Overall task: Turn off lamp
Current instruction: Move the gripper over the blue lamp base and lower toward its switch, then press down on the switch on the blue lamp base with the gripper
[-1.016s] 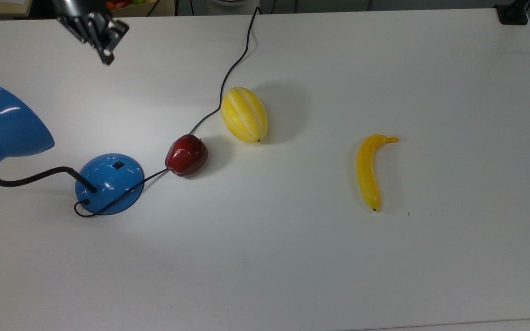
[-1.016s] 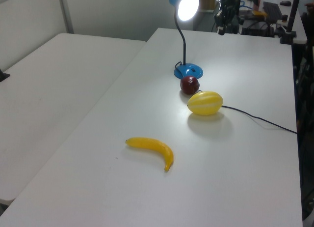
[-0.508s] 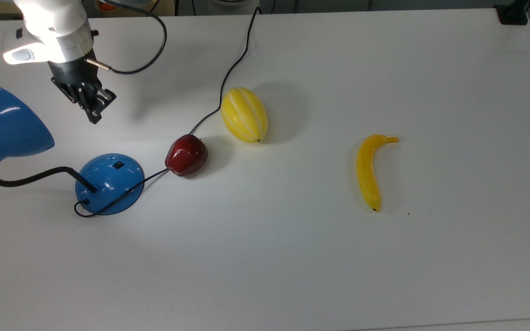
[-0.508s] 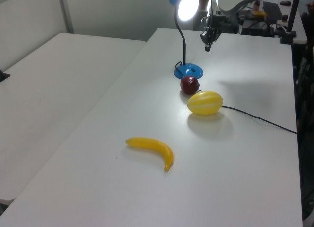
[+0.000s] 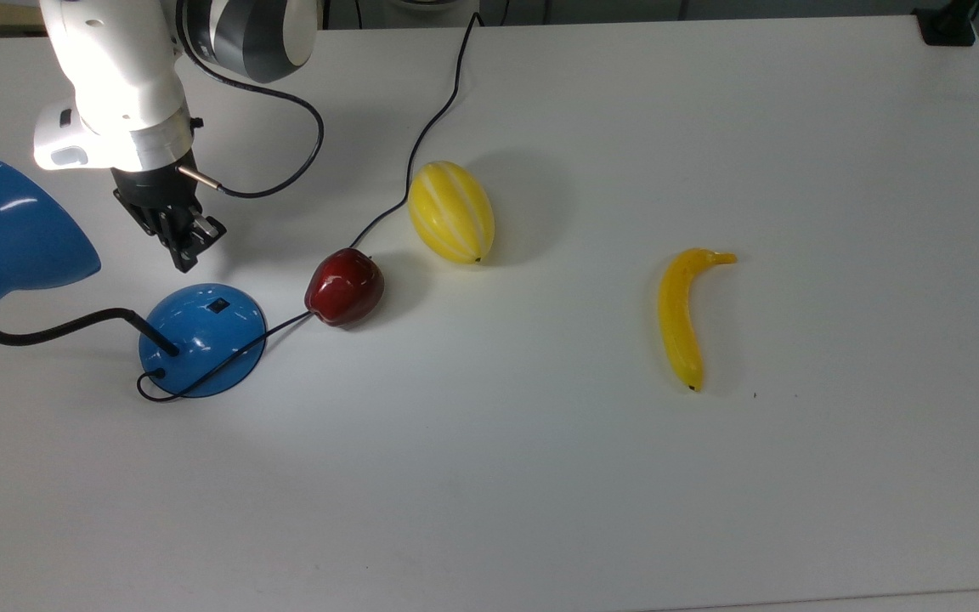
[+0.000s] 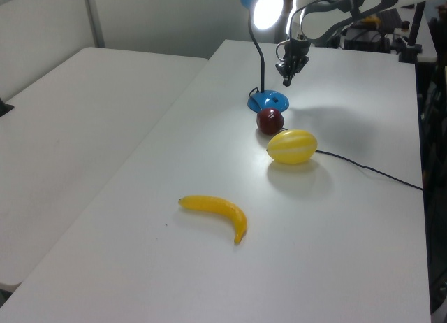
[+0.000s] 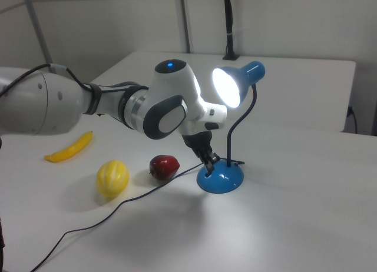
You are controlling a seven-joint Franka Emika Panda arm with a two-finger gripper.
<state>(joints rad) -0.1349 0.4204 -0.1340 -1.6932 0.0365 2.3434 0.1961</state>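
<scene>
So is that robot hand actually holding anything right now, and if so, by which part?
Nothing is held. The gripper hangs above the lamp near its blue base, its fingers closed together with nothing between them.

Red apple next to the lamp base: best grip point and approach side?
Grip the apple across its round body, coming straight down. Set the pincer fingers on the sides facing the top view's top and bottom: the lamp's black cord meets the apple on the top view's left and upper right, and the blue base sits close on the top view's left. This is a judgement.
</scene>
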